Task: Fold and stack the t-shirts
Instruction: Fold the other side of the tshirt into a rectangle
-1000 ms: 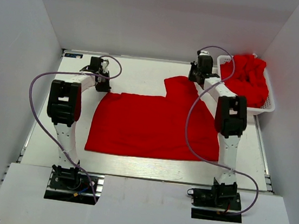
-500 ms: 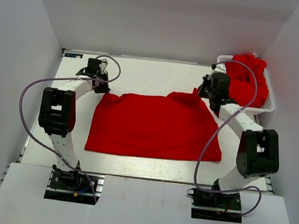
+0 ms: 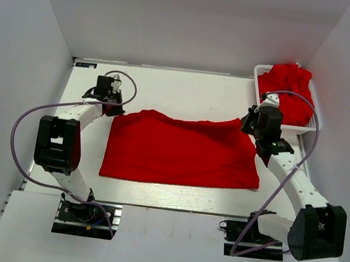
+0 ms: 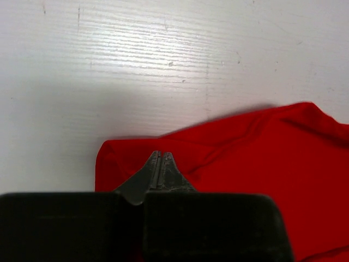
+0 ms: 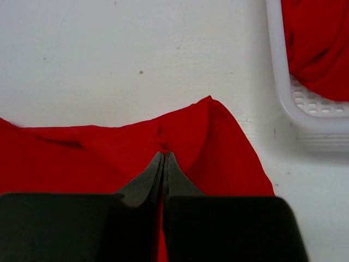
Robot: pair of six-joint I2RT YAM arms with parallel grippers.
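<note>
One red t-shirt (image 3: 182,152) lies spread flat across the middle of the table, its far edge a little rumpled. My left gripper (image 3: 115,106) is shut on the shirt's far left corner; in the left wrist view the shut tips (image 4: 160,155) sit on the red cloth (image 4: 262,158). My right gripper (image 3: 248,124) is shut on the far right corner; in the right wrist view cloth (image 5: 218,142) shows between the tips (image 5: 164,155). More red t-shirts (image 3: 288,94) lie piled in the basket.
The white slatted basket (image 3: 304,129) stands at the far right corner, close to my right gripper; its rim (image 5: 278,82) shows in the right wrist view. White walls enclose the table (image 3: 180,90) on three sides.
My right gripper moved right and nearer, pulling the raised far part of the shirt out to the right corner. My left gripper shifted slightly left. The shirt's far edge is now straighter.
</note>
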